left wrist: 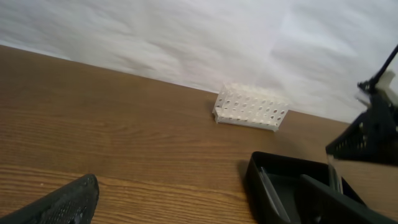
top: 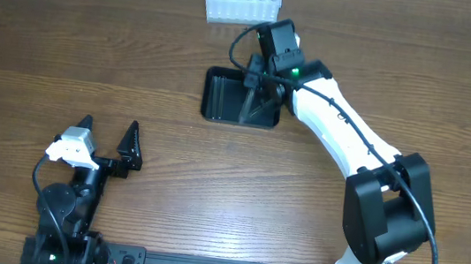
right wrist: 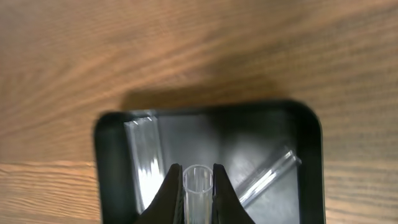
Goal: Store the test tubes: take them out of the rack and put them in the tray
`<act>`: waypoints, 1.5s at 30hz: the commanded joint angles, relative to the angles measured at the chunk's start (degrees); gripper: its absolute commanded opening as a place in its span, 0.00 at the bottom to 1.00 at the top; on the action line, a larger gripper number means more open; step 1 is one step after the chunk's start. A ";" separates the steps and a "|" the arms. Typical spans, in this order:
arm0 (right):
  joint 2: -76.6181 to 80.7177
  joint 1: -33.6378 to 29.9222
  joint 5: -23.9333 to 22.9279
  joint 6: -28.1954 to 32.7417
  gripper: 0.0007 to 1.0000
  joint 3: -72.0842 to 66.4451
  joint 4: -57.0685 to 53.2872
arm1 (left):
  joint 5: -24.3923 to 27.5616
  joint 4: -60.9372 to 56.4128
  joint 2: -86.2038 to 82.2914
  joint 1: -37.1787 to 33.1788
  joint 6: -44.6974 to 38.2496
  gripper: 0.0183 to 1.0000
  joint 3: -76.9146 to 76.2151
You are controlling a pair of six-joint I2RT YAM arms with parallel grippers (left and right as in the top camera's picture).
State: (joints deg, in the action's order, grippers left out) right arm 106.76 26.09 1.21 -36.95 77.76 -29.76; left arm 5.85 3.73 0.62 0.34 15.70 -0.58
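Tube [right wrist: 198, 190] | clamped in right gripper [right wrist: 197, 171] | over black tray [right wrist: 109, 174]

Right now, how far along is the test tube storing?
Done: three test tubes already lie in the black tray. In hand: the right gripper holds a fourth tube over the tray. Remaining: releasing it; the white rack shows no tubes sticking up. The left gripper sits open, away from both.

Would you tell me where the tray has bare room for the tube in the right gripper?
The tray floor's middle is bare, bordered by the wall-side tubes and the slanted tube; the right gripper holds its test tube above it. Both sides are crowded.
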 commanded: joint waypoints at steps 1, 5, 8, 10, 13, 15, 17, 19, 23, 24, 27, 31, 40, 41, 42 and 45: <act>-0.52 0.37 0.46 -0.74 0.01 -1.68 1.81 | 0.72 0.17 -0.28 -0.24 0.42 1.00 0.24; -0.07 0.35 0.44 -0.74 0.01 -1.88 3.41 | 0.72 0.17 -0.28 -0.24 0.42 1.00 0.24; 0.39 0.37 0.46 -0.72 0.01 -1.88 4.79 | 0.72 0.17 -0.28 -0.24 0.42 1.00 0.24; 0.52 0.37 0.46 -0.74 0.04 -1.88 5.40 | 0.72 0.17 -0.28 -0.24 0.42 1.00 0.24; 0.74 0.37 0.46 -0.74 0.08 -1.88 5.84 | 0.72 0.17 -0.28 -0.24 0.42 1.00 0.24; 0.90 0.37 0.46 -0.72 0.10 -1.88 5.73 | 0.72 0.17 -0.28 -0.24 0.42 1.00 0.24; 0.94 0.37 0.46 -0.72 0.10 -1.88 5.55 | 0.72 0.17 -0.28 -0.24 0.42 1.00 0.24; 0.94 0.37 0.46 -0.72 0.11 -1.88 5.53 | 0.72 0.17 -0.28 -0.24 0.42 1.00 0.24; 0.94 0.37 0.46 -0.72 0.13 -1.88 5.55 | 0.72 0.17 -0.28 -0.24 0.42 1.00 0.24; 0.94 0.37 0.46 -0.72 0.13 -1.88 5.55 | 0.72 0.17 -0.28 -0.24 0.42 1.00 0.24; 0.94 0.37 0.46 -0.70 0.12 -1.88 5.46 | 0.72 0.17 -0.28 -0.24 0.42 1.00 0.24; 0.94 0.37 0.44 -0.70 0.11 -1.92 4.33 | 0.72 0.17 -0.28 -0.24 0.42 1.00 0.24; 1.57 0.37 -3.39 -0.70 0.14 -2.97 4.42 | 0.72 0.17 -0.28 -0.24 0.42 1.00 0.24; 1.77 0.37 -3.54 -0.68 0.14 -3.10 4.52 | 0.72 0.17 -0.28 -0.24 0.42 1.00 0.24; 2.12 0.37 -3.67 -0.68 0.14 -3.23 4.72 | 0.72 0.17 -0.28 -0.24 0.42 1.00 0.24; 3.21 0.37 -4.39 -0.68 0.14 -3.85 5.44 | 0.72 0.17 -0.28 -0.24 0.42 1.00 0.24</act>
State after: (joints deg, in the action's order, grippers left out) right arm 108.03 26.09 -1.10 -37.47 75.18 -24.60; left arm 5.85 3.73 0.62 0.34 15.70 -0.58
